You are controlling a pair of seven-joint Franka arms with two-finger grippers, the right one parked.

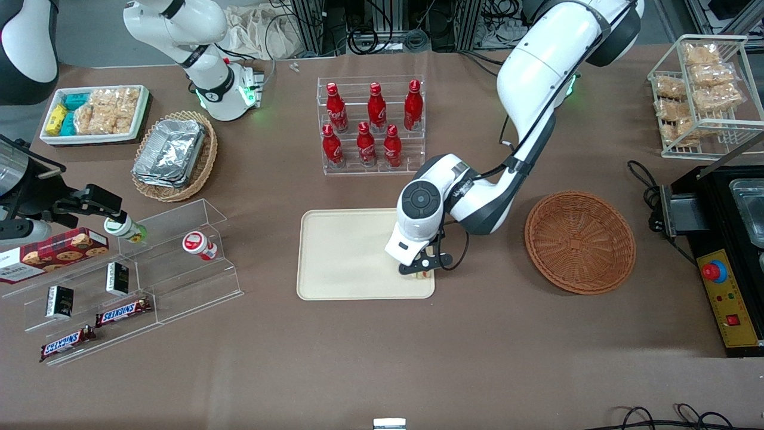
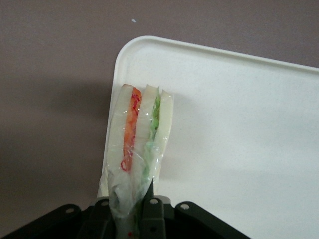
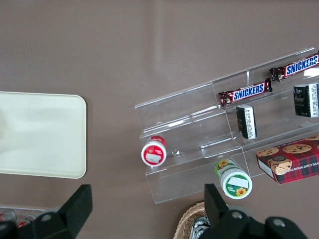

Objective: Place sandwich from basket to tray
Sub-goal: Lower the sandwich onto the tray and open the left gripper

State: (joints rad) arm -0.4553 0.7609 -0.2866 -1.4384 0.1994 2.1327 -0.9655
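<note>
My left gripper (image 1: 422, 272) hangs over the cream tray (image 1: 346, 254), at the tray's corner nearest the front camera on the basket's side. It is shut on the sandwich (image 2: 141, 144), a plastic-wrapped wedge of pale bread with orange, red and green filling. In the left wrist view the sandwich sticks out from between the fingers (image 2: 154, 211) over the tray's rounded corner (image 2: 224, 119). In the front view only a sliver of the sandwich (image 1: 424, 275) shows under the hand. The round reddish-brown wicker basket (image 1: 580, 242) stands beside the tray toward the working arm's end, with nothing in it.
A clear rack of red bottles (image 1: 371, 125) stands farther from the front camera than the tray. A tan oval basket with foil trays (image 1: 174, 154), a white snack tray (image 1: 95, 113) and clear snack shelves (image 1: 128, 280) lie toward the parked arm's end. A wire rack (image 1: 701, 95) and black appliance (image 1: 731, 251) stand at the working arm's end.
</note>
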